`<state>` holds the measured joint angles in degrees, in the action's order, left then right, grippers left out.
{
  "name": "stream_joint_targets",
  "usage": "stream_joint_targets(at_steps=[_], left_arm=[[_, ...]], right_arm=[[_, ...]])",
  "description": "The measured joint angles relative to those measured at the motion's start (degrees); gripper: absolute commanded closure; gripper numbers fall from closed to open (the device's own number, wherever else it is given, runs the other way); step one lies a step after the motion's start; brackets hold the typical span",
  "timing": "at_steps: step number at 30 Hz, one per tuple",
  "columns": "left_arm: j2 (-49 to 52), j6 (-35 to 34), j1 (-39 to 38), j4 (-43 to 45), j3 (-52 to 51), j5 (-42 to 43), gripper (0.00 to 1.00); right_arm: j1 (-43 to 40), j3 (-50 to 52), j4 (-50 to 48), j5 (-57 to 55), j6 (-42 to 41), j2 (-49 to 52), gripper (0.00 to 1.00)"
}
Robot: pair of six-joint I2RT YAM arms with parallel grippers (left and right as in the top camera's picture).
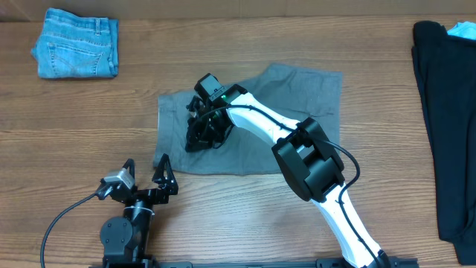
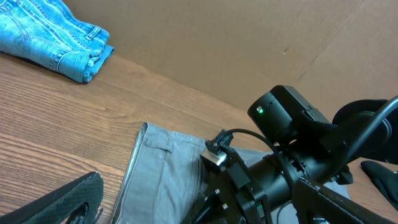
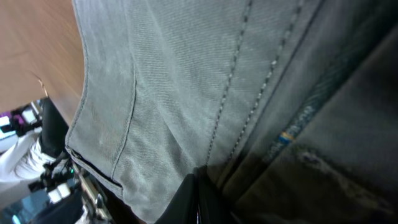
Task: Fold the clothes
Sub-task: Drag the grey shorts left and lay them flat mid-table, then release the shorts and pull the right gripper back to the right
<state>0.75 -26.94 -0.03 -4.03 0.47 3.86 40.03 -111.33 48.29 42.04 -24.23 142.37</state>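
The grey clothes (image 1: 297,97) lie spread flat in the middle of the table. My right gripper (image 1: 202,134) reaches across them and is down on their left part. In the right wrist view its fingers (image 3: 200,177) are pressed together on a pinch of the grey fabric (image 3: 174,81), next to a stitched seam. My left gripper (image 1: 146,173) is open and empty, just off the garment's near-left corner. In the left wrist view one of its fingers (image 2: 62,199) shows low left. The grey cloth (image 2: 168,180) and the right arm's wrist (image 2: 280,168) are just ahead of it.
Folded light-blue denim jeans (image 1: 76,43) lie at the far left corner and also show in the left wrist view (image 2: 50,37). A black garment (image 1: 446,112) lies along the right edge. A cardboard wall (image 2: 249,37) backs the table.
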Motion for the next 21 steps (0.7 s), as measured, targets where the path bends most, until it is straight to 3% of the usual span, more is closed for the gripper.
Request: stream_joint_targets(at_steps=[5,9,14,17,18,21], left_arm=[[0.0,0.0,0.0,0.0,0.0,0.0,0.00],[0.0,0.0,0.0,0.0,0.0,0.0,0.00],[0.0,0.0,0.0,0.0,0.0,0.0,0.00],[0.0,0.0,0.0,0.0,0.0,0.0,0.00],[0.0,0.0,0.0,0.0,0.0,0.0,0.00],[0.0,0.0,0.0,0.0,0.0,0.0,0.00]], right_arm=[[0.1,0.0,0.7,0.4,1.1,0.0,0.96],[0.2,0.0,1.6,-3.9,1.7,-1.7,0.80],[-1.9,0.0,4.2,-11.1,3.7,-10.1,0.41],[-5.9,-0.1,5.9,-12.8,4.2,-15.6,0.07],[-7.6,-0.3,6.6,-13.1,4.7,-17.1,0.00],[-14.7,-1.1,9.6,-14.2,6.4,-20.9,0.00]])
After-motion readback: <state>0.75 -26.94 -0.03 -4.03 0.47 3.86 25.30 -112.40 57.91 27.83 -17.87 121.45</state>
